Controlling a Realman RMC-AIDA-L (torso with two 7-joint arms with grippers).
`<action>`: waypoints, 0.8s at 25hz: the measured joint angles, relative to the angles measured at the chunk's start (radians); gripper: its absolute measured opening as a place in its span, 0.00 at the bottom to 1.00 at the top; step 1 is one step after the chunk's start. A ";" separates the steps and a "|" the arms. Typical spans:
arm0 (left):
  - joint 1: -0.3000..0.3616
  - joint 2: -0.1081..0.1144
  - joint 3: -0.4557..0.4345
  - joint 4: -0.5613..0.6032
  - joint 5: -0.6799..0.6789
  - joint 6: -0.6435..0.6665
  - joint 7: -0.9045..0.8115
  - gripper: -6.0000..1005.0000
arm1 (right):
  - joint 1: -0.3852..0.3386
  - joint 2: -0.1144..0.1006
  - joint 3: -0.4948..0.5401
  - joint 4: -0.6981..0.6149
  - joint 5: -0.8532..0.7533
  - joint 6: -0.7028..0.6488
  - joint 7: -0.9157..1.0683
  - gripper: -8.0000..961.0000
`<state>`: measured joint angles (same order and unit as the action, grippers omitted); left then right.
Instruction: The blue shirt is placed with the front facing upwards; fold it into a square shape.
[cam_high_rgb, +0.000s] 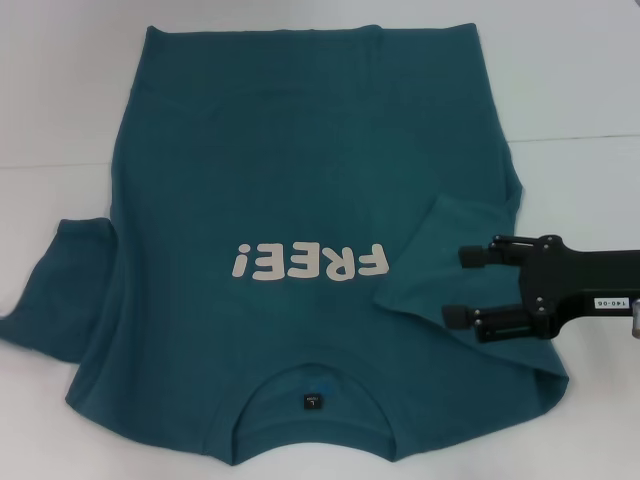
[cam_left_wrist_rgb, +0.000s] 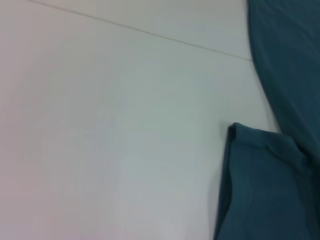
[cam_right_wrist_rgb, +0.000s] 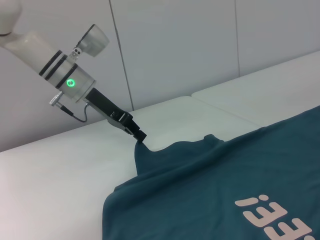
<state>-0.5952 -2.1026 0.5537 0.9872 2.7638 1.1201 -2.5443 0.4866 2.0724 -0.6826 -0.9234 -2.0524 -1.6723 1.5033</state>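
The blue shirt (cam_high_rgb: 300, 150) lies flat, front up, on the white table, with its collar and dark neck label (cam_high_rgb: 313, 400) nearest me and the white "FREE!" lettering (cam_high_rgb: 308, 263) across the middle. The sleeve on the right (cam_high_rgb: 440, 250) is folded inward over the body. My right gripper (cam_high_rgb: 460, 286) hovers open over that folded sleeve's edge. The other sleeve (cam_high_rgb: 60, 280) spreads out to the left. In the right wrist view, my left gripper (cam_right_wrist_rgb: 139, 135) is shut on that sleeve's tip, and the cloth (cam_right_wrist_rgb: 215, 190) rises to a peak there. The left wrist view shows mostly bare tabletop, with shirt fabric (cam_left_wrist_rgb: 270, 180) at the right.
The white table (cam_high_rgb: 580, 60) has a seam line (cam_high_rgb: 580, 138) running across behind the shirt. Bare tabletop (cam_left_wrist_rgb: 110, 130) lies to the left of the shirt. A pale panelled wall (cam_right_wrist_rgb: 200, 45) stands beyond the table's far side.
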 joint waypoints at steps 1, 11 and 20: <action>0.001 0.000 -0.001 0.000 0.001 -0.004 -0.001 0.04 | 0.000 0.000 0.000 0.000 0.000 0.000 0.000 0.99; 0.002 0.000 -0.015 -0.004 0.010 -0.029 -0.001 0.04 | 0.005 0.001 -0.012 0.000 0.000 0.008 0.000 0.99; -0.004 0.000 -0.015 -0.005 0.004 -0.002 -0.006 0.07 | 0.007 0.002 -0.018 0.001 0.000 0.023 0.000 0.99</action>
<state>-0.5995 -2.1031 0.5383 0.9818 2.7681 1.1182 -2.5499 0.4938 2.0739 -0.7010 -0.9221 -2.0524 -1.6494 1.5033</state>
